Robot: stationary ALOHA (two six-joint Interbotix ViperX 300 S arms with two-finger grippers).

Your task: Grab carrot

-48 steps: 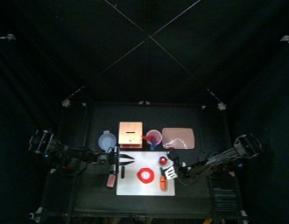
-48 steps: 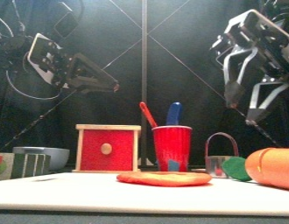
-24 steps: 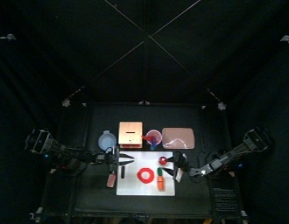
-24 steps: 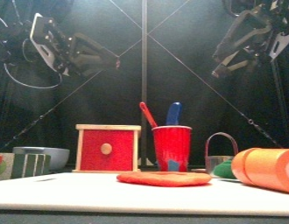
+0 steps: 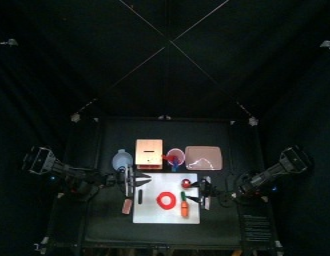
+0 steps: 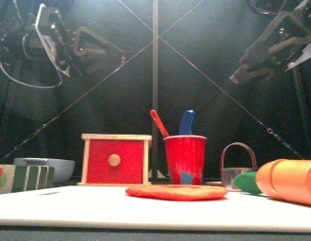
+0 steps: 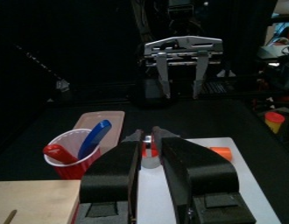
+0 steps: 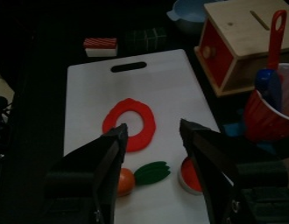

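The carrot (image 8: 126,181), orange with green leaves, lies on the white cutting board (image 8: 100,96) beside the flat red ring (image 8: 133,122). My right gripper (image 8: 153,136) hangs open above that end of the board, and one jaw hides part of the carrot. In the front view the carrot (image 6: 294,181) lies near and large at the right, with the right gripper (image 6: 246,72) high above it. From above, the carrot (image 5: 184,213) is just right of the ring (image 5: 168,200). My left gripper (image 7: 148,135) is open and empty over the board's other end.
Behind the board stand a wooden box with a red face (image 6: 117,160), a red cup (image 6: 185,158) holding a red and a blue utensil, and a small pail (image 6: 237,166). A red round piece (image 8: 192,179) lies by the carrot. A bowl (image 6: 55,168) sits at the left.
Both arms have lifted: in the front view the right gripper rose from beside the cup's height to the upper right, and the left arm drew up and back to the left.
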